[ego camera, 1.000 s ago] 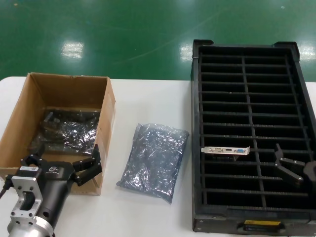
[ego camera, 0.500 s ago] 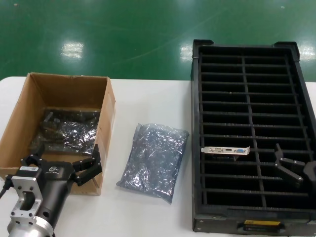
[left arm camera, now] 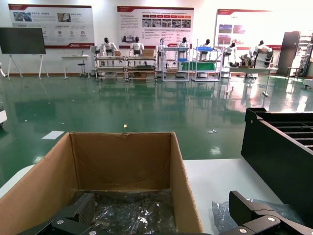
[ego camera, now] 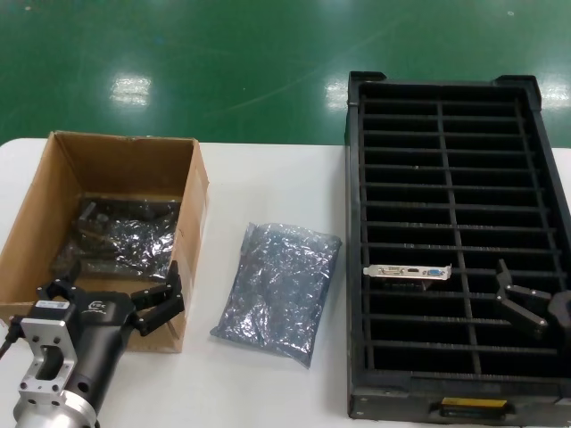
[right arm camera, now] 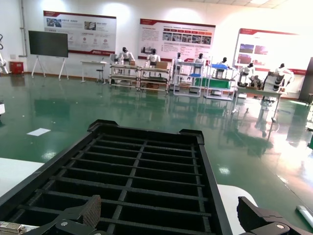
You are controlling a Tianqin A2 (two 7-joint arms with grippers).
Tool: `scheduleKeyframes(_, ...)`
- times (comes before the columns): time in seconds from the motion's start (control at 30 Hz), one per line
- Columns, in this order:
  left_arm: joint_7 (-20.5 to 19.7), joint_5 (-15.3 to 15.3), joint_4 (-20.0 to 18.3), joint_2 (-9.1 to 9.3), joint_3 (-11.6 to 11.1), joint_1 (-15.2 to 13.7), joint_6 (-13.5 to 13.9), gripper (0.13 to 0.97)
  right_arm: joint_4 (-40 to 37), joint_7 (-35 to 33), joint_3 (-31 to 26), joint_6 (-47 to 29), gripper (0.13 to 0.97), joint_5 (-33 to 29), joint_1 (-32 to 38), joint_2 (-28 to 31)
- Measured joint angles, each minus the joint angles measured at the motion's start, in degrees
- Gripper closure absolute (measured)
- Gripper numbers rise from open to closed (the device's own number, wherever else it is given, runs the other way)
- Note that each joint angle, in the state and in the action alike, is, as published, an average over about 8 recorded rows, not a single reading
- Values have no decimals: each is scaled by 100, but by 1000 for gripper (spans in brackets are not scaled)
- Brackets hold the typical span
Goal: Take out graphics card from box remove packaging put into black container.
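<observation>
The brown cardboard box stands open on the white surface, its flaps upright, with crinkled silvery bags lying inside. The left hand hovers at the box's near edge, fingers spread wide apart. To the right lies the packaging, and beyond it rises the black container. Green floor stretches far behind.

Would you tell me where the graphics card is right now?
In the head view, the graphics card stands in a left-column slot of the black container, toward its near end, left of the right gripper.
</observation>
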Motion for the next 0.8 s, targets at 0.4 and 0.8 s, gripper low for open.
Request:
scheduleKeyframes(0.4,0,0,0,0,0,0,0,132,0,0,0,0,129,0,0,0)
scheduleKeyframes(0.8,0,0,0,0,0,0,0,132,0,0,0,0,129,0,0,0)
